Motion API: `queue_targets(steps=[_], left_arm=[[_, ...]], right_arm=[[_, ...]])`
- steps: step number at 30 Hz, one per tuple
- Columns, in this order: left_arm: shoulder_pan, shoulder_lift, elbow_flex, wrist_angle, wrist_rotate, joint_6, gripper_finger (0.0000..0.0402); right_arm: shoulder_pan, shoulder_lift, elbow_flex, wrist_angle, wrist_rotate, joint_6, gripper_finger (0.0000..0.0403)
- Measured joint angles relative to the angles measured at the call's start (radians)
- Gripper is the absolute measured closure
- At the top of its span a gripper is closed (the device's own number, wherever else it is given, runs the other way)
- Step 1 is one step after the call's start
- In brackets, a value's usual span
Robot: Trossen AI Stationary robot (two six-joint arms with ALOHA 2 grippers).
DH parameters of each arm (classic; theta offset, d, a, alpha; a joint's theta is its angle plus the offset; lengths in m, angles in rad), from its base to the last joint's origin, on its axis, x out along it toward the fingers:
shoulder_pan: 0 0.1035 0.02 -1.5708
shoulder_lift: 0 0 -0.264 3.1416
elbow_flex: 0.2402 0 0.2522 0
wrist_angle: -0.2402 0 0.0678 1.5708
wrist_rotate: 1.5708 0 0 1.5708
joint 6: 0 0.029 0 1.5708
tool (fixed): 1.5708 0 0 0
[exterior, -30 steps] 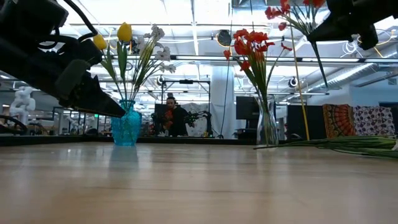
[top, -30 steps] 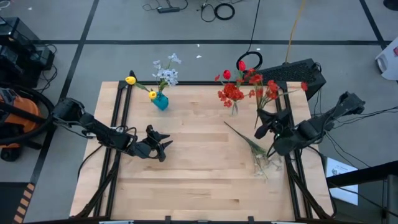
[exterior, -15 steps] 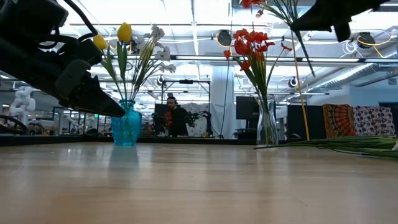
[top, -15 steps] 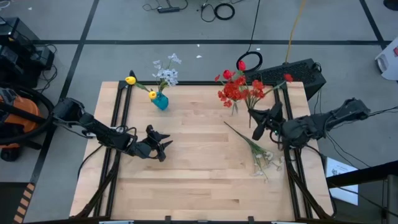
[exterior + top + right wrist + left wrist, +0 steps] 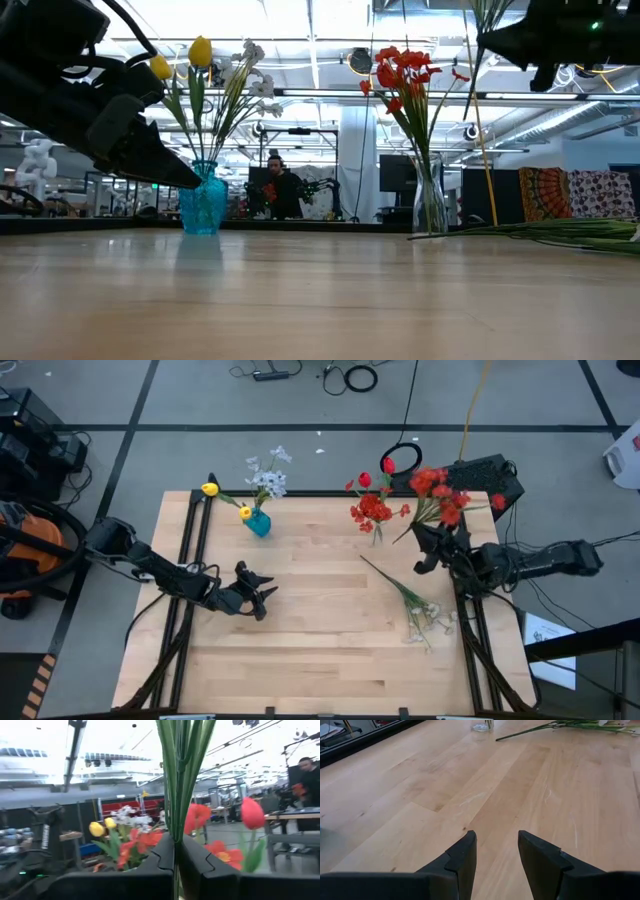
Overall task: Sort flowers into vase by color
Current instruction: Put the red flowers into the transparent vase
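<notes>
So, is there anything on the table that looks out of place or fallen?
Yes. One bunch of pale flowers lies flat on the wood near the right edge, not in any vase. The blue vase and the clear vase stand upright. The right gripper holds red flowers up in the air; the left gripper waits open.

The flowers stand in four groups. Yellow tulips [image 5: 210, 489] and pale white-blue blossoms [image 5: 268, 478] stand together in a small blue vase [image 5: 258, 523] near the table's far left. A cluster of red flowers [image 5: 371, 509] stands upright in a clear glass vase [image 5: 430, 205] at the far middle. Another red bunch [image 5: 440, 495] is held off the table just right of that vase, green stems [image 5: 181, 775] clamped together. A pale-blossomed spray [image 5: 422, 612] lies flat on the table's right side, its stem pointing toward the clear vase
</notes>
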Motion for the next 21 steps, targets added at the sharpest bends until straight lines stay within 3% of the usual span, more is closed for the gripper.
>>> queue_targets(steps=[5,13,21], left_arm=[[0.000,0.000,0.000,0.000,0.001,-0.005,0.0252],[0.000,0.000,0.000,0.000,0.005,-0.006,0.0252],[0.000,0.000,0.000,0.000,-0.002,0.000,0.0252]], right_arm=[[-0.140,0.003,-0.005,-0.002,-0.102,0.008,0.0402],[-0.329,0.024,-0.005,-0.007,-0.118,0.088,0.0402],[-0.479,0.150,-0.006,0.041,-0.235,0.254,0.0402]])
